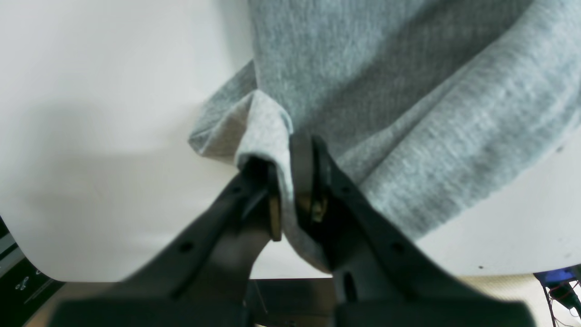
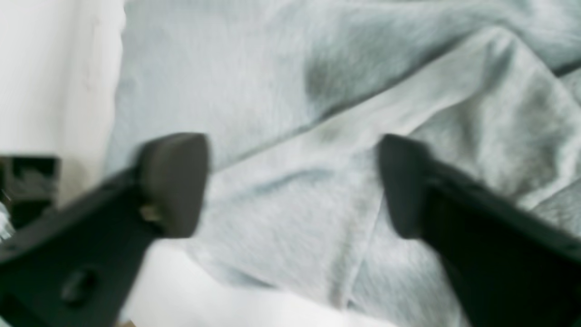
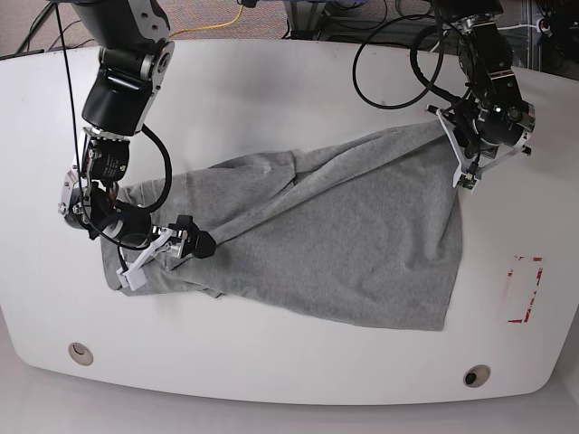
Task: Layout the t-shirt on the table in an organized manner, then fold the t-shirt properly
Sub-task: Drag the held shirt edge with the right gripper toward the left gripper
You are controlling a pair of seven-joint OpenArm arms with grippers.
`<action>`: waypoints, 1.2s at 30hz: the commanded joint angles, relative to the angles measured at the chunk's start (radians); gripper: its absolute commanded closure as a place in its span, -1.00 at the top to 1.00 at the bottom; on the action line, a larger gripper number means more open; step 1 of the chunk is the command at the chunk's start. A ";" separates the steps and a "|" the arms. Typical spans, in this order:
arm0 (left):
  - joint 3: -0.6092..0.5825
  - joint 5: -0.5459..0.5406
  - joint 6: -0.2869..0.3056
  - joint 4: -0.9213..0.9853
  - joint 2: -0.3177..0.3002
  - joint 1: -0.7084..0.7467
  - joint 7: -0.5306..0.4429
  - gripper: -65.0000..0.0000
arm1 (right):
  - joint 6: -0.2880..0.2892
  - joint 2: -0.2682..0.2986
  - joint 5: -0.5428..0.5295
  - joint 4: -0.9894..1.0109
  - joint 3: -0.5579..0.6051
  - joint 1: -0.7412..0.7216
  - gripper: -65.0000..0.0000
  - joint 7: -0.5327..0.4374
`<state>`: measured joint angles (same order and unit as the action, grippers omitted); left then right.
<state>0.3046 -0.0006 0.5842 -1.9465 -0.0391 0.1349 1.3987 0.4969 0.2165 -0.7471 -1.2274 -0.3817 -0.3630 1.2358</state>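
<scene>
The white table (image 3: 289, 81) holds the t-shirt (image 3: 362, 244) half spread; left gripper (image 1: 290, 181) pinches its edge, right gripper (image 2: 292, 181) gapes empty; folding remains

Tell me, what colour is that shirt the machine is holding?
The t-shirt is heather grey, a light grey flecked with paler threads. The left wrist view shows the weave best.

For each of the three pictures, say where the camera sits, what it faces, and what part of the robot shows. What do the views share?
Left wrist: on the left arm, facing its left gripper pinching the t-shirt over the table.
Right wrist: on the right arm, close above cloth; right gripper spread wide.
Base: overhead, facing down; both arms show.
Shared: all views show the grey shirt.
</scene>
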 commanded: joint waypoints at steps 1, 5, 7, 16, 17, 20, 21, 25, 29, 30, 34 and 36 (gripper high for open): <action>0.001 0.000 0.000 -0.015 -0.006 -0.010 -0.002 -1.00 | 0.012 0.050 -0.032 -0.028 0.049 0.012 0.98 -0.015; 0.001 0.000 0.000 -0.015 -0.008 -0.010 -0.002 -1.00 | 0.015 0.073 -0.055 -0.075 0.031 0.088 0.92 -0.017; 0.001 0.000 0.000 -0.015 -0.008 -0.010 -0.002 -1.00 | 0.015 0.080 -0.073 -0.101 0.017 0.127 0.90 -0.017; 0.001 0.000 0.000 -0.015 -0.017 -0.011 -0.002 -1.00 | 0.015 0.096 -0.194 -0.148 0.007 0.267 0.89 -0.015; 0.001 0.000 0.000 -0.015 -0.017 -0.011 -0.002 -1.00 | 0.015 0.096 -0.206 -0.148 0.007 0.278 0.89 -0.015; 0.001 0.000 0.000 -0.015 -0.017 -0.013 -0.002 -1.00 | 0.015 0.090 -0.236 -0.148 0.008 0.289 0.89 -0.015; 0.001 0.000 0.000 -0.015 -0.017 -0.013 -0.002 -1.00 | 0.015 0.088 -0.242 -0.148 0.008 0.289 0.89 -0.015; -0.003 0.000 0.000 -0.015 -0.017 -0.014 -0.002 -1.00 | 0.013 0.088 -0.277 -0.148 0.010 0.289 0.89 -0.015; -0.040 0.000 0.000 -0.015 -0.020 -0.014 -0.002 -1.00 | 0.012 0.087 -0.283 -0.148 0.010 0.275 0.89 -0.014; -0.045 0.000 0.000 -0.015 -0.020 -0.014 -0.002 -1.00 | 0.012 0.087 -0.283 -0.147 0.010 0.272 0.89 -0.014; -0.054 0.000 0.000 -0.015 -0.020 -0.013 -0.002 -1.00 | 0.012 0.085 -0.283 -0.147 0.011 0.267 0.89 -0.014; -0.054 0.000 0.000 -0.015 -0.018 -0.013 -0.002 -1.00 | 0.010 0.073 -0.283 -0.147 0.011 0.258 0.89 -0.014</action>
<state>0.2481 -0.0040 0.5842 -1.9461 -0.0528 0.1329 1.3987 0.5041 0.2893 -1.0031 -1.3560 -0.3672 -0.0814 1.2335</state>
